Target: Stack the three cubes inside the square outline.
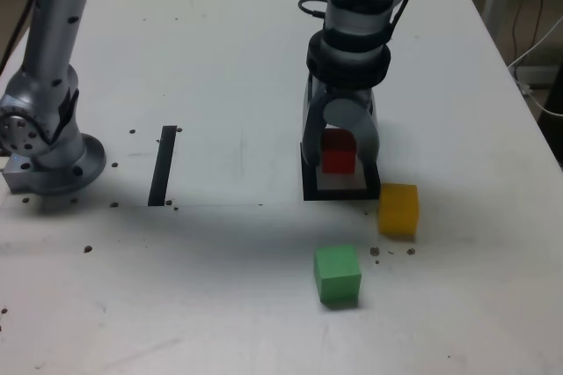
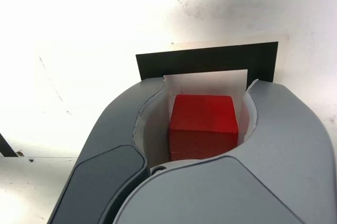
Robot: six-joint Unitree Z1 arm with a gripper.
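The end effector (image 1: pixel 339 164) is reaching down over the square outline (image 1: pixel 310 192), which is lying toward the right part of the worktop (image 1: pixel 220 58) in the exterior view. Its jaws are sitting close around the red cube (image 1: pixel 338 151), apparently gripping it. In the wrist view the cube is showing against the outline's white centre, with a sliver of white on one flank, so whether the grip is firm or just easing off is hard to tell. Whether the cube is resting on the surface or hanging just above it is also unclear.

The yellow cube (image 1: pixel 398 209) is sitting just beside the outline's near right corner, and the green cube (image 1: pixel 338 275) is lying nearer the worktop's front edge, apart from both.

Risks from here, as I judge them: the red cube could be landing off-centre or crooked, spoiling the base for the stack. A jaw could also be dragging the cube on withdrawal, or brushing the yellow cube nearby.
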